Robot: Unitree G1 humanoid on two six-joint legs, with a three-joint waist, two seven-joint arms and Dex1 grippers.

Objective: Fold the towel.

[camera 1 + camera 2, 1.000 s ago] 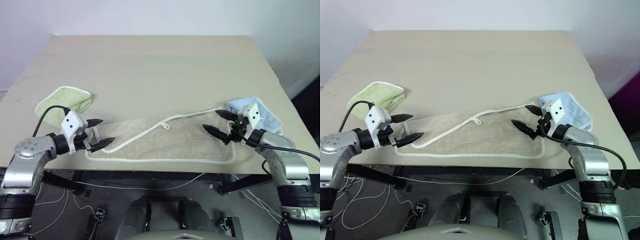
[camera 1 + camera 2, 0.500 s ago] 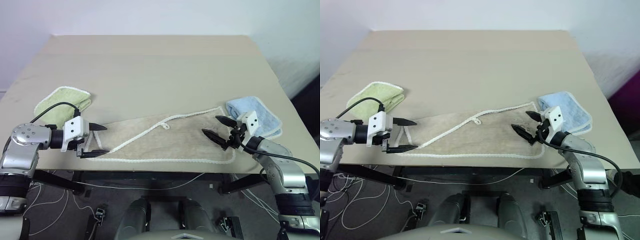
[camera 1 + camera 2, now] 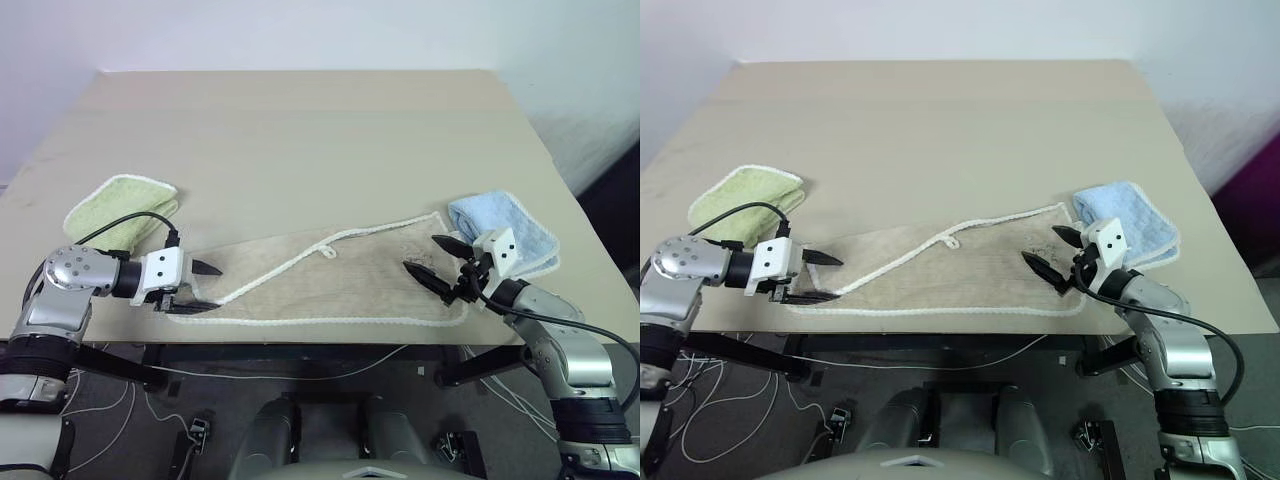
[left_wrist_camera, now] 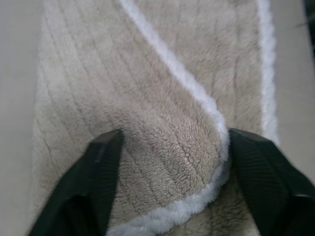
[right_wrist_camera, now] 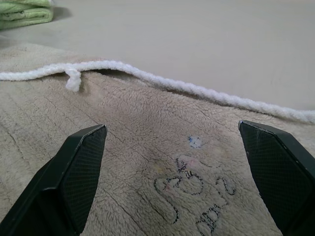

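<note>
1. Since the frame a second ago, our left gripper (image 3: 200, 288) has dropped onto the near left end of the towel (image 3: 340, 280) and rolled so that its fingers stand one behind the other; its jaws have also narrowed. Our right gripper (image 3: 440, 262) has sunk slightly toward the cloth and kept its wide gap.

2. The table (image 3: 300, 130), a broad beige top, carries everything, and most of its far half is bare.

3. The towel, a long tan strip with white corded edging, lies flat along the near edge of the table, running from one gripper to the other. One corded edge crosses it on a slant, and the small loop (image 3: 331, 251) sits near the middle of that cord.

4. The green cloth (image 3: 120, 205) lies folded at the left, close to the towel's end. The blue cloth (image 3: 505, 225) lies folded at the right, just beside the towel's far right corner.

5. Our left gripper's fingers straddle a raised fold of towel; in the left wrist view the corded edge curls up between them. We cannot tell whether they press the cloth yet, with a gap visible between them.

6. Our right gripper hangs over the towel's right end with jaws spread wide and nothing between them; dark scribbled marks (image 5: 189, 187) show on the pile below.
</note>
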